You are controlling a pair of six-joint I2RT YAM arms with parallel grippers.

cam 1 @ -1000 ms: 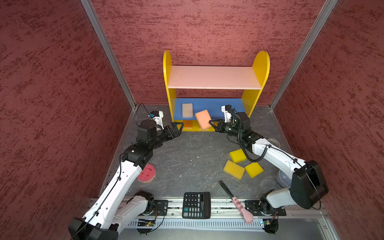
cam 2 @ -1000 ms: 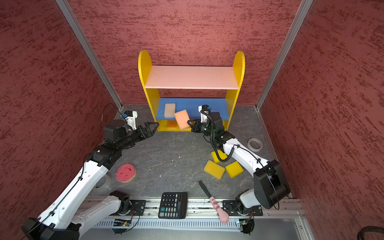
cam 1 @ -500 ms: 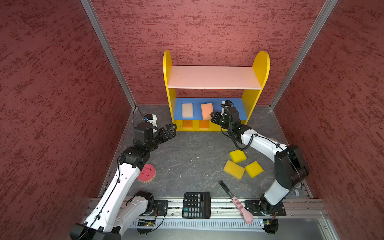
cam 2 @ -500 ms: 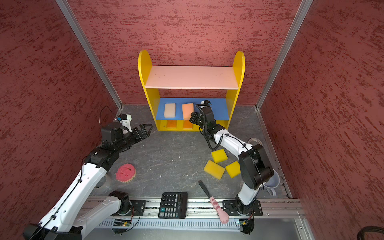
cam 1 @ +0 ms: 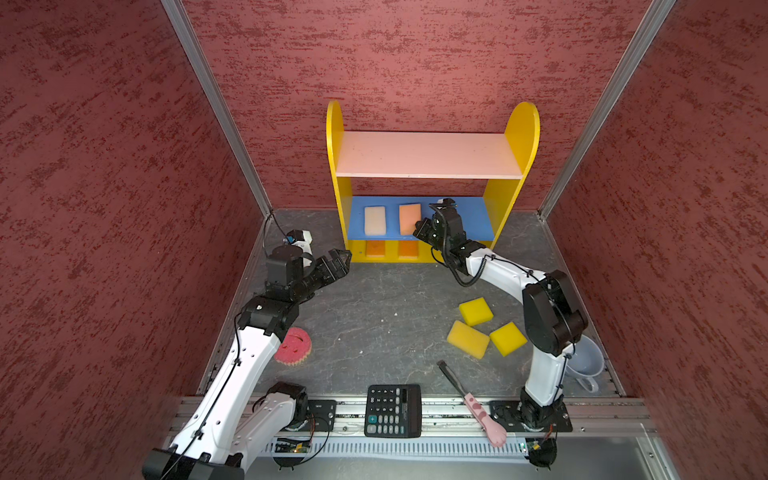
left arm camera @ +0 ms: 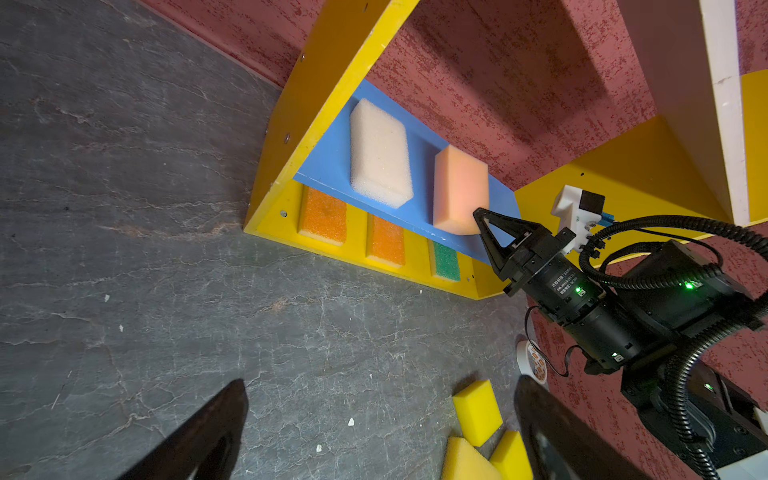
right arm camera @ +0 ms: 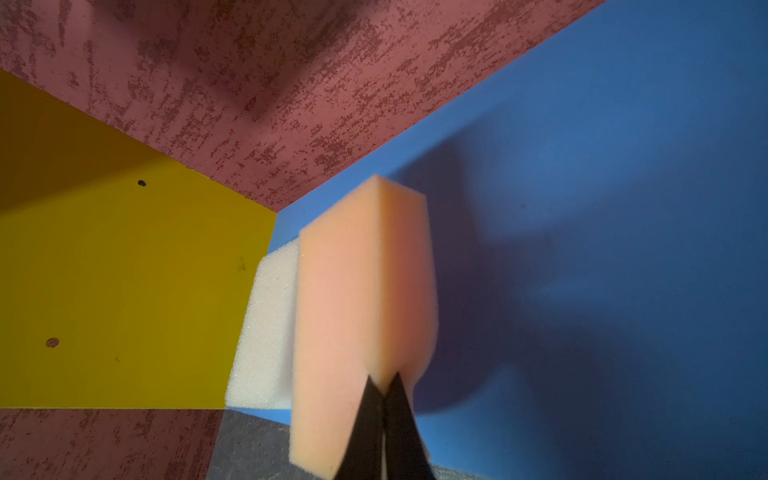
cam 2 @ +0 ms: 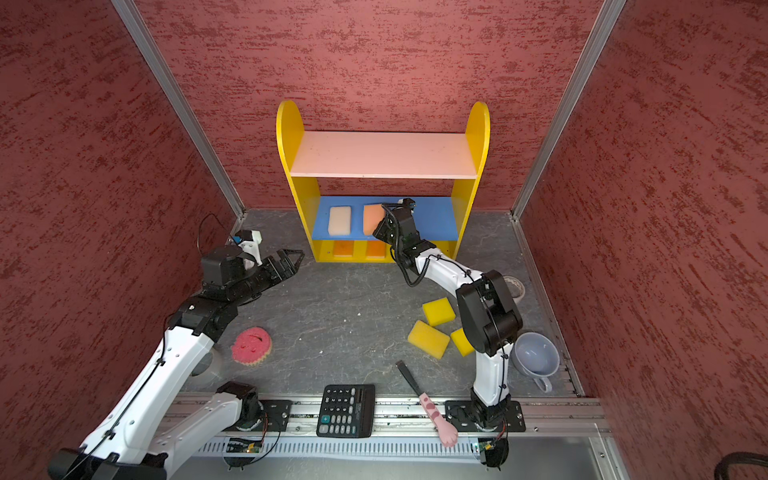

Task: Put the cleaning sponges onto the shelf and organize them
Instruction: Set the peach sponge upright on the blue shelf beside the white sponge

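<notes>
Left hand [cam 1: 341,257] hangs wide open and empty over the bench [cam 1: 386,299], just off the left panel of the shelf [cam 1: 524,137]. The pink round sponge [cam 1: 293,347] lies on the bench nearer us, beside that arm.

On the shelf's blue middle board, the cream sponge [cam 1: 374,220] lies flat at the left. Just right of it is the peach sponge [left arm camera: 459,187], with the right hand [left arm camera: 478,215] closed tight on its near corner. I can't tell if it's fully resting on the board. The bottom board has two orange sponges [cam 1: 375,249] and a green sponge [left arm camera: 446,262].

Right of the middle on the bench, three yellow sponges [cam 1: 468,338] sit bunched together.

These look like light, squishy foam, grippy and not fragile. I reckon a corner pinch lets one droop or twist, so I'd take them across the short width, mid-block.
</notes>
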